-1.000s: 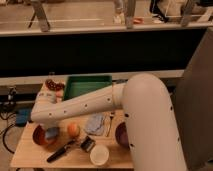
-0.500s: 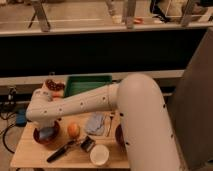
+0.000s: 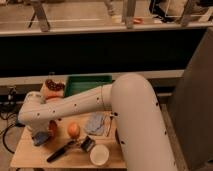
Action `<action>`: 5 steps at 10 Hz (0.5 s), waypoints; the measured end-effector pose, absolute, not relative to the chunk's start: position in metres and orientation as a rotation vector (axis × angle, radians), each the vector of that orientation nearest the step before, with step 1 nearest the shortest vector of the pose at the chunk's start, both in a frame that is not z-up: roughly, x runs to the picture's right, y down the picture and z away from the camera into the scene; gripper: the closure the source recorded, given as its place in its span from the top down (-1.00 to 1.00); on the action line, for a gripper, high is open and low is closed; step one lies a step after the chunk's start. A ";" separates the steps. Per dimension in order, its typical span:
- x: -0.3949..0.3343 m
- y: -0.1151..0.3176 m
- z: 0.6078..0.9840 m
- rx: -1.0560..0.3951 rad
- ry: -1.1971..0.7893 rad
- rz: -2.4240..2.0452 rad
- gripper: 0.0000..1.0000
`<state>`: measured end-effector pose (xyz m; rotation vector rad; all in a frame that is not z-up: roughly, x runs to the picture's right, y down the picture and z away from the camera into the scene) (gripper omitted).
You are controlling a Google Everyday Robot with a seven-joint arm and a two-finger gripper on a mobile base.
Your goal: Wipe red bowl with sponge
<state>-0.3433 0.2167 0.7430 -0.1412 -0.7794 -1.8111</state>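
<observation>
Clamping sponge [image 3: 39, 139] between closed jaws of gripper [image 3: 38, 135], just left of red bowl [image 3: 51, 128] on wooden table [image 3: 30, 156]; orange fruit [image 3: 73, 130] sitting right of bowl, green tray [image 3: 85, 83] behind.

There are no words, numbers or signs to read on anything here. The gripper [image 3: 39, 134] is down low at the left end of the wooden table [image 3: 29, 156], right by the red bowl [image 3: 51, 129].

lab-like test space: small wooden table [image 3: 30, 157] crowded with props, cables [image 3: 7, 108] beside, railed ledge [image 3: 100, 30] behind.
</observation>
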 end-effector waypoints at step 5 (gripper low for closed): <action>-0.324 0.232 0.733 -0.172 -0.783 -1.787 -0.90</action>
